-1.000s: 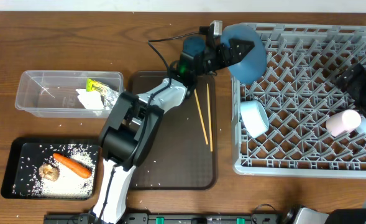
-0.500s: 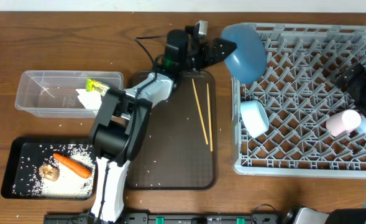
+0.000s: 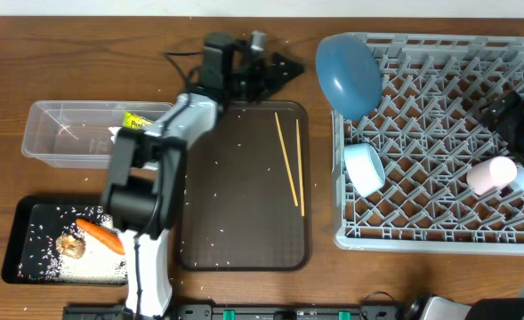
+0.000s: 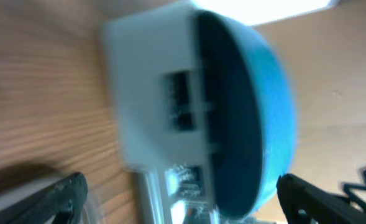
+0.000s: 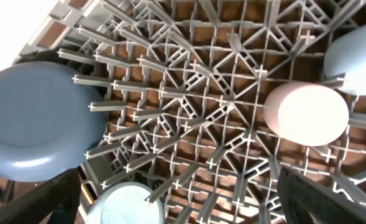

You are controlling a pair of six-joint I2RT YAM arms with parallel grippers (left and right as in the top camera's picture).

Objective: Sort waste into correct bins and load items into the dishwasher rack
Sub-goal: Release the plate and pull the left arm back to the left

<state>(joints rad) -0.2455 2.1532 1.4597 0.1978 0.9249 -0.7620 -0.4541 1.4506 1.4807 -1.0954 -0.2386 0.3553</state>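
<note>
The grey dishwasher rack (image 3: 422,242) is flanked by the dark brown serving tray (image 3: 244,222). The large blue plate (image 3: 349,73) is stood on edge in the rack's far left corner. The left gripper (image 3: 279,71) is held wide apart just beyond the tray, and the right gripper (image 5: 179,186), also apart, is held over the rack. The thin wooden chopsticks (image 3: 290,169) are seen lying on the tray, not yet loaded. They are probably best pinched together near mid-length, with the jaws set across them.

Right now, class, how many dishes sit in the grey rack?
4: large blue plate at the rack's back left corner, light blue bowl in front of it, pink cup on the right, light blue cup beside it. The right arm may hide more.
</note>
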